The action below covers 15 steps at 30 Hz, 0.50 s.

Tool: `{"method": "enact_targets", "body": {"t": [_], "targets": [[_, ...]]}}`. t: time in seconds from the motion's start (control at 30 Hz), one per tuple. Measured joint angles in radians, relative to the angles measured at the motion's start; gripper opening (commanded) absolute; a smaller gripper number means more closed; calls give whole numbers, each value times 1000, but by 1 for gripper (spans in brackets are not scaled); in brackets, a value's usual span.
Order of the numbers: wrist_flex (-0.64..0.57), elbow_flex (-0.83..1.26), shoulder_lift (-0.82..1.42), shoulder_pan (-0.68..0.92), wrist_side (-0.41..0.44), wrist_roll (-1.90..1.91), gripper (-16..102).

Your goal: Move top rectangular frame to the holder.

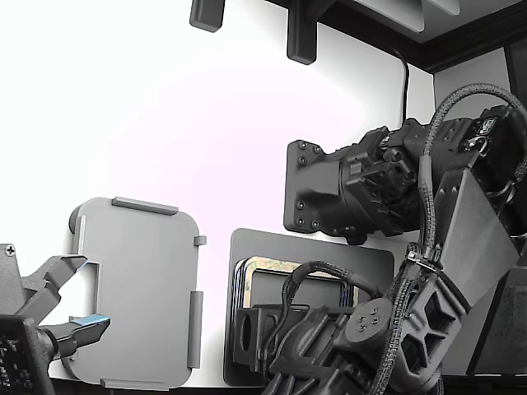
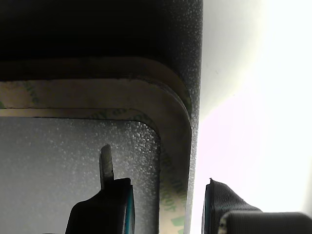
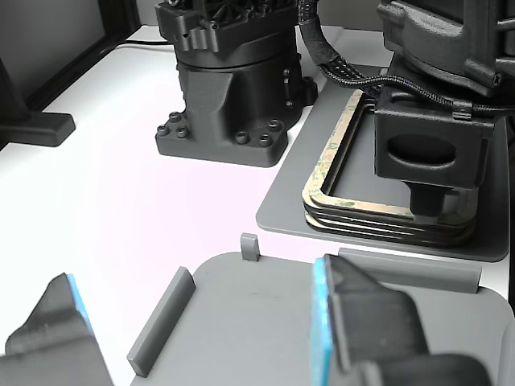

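A stack of tan rectangular frames (image 1: 276,266) lies on a dark grey mat (image 1: 375,263); the top frame (image 3: 322,173) has greenish marks. My gripper (image 2: 165,195) is open and straddles one side of the top frame (image 2: 173,126) near a corner. One finger (image 2: 114,204) stands inside the ring over the mat. The other finger (image 2: 224,207) stands outside the mat's edge. Neither touches the frame. In the other view my gripper (image 3: 424,205) reaches down onto the stack's near corner. The light grey holder (image 1: 140,280) with raised tabs lies empty at the exterior view's left, and shows in the other view (image 3: 257,314).
A second arm's open gripper (image 1: 70,317) with blue pads hovers at the holder's near edge; its fingers (image 3: 354,322) fill the other view's foreground. A black arm base (image 3: 229,88) stands beside the mat. Cables (image 1: 329,276) hang over the stack.
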Motion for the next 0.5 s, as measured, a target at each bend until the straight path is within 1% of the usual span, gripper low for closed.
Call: {"method": "enact_targets", "body": {"t": [0.27, 0.5], "targets": [[-12, 28, 11, -2, 3, 9, 51], [-12, 29, 12, -8, 11, 12, 42]]}}
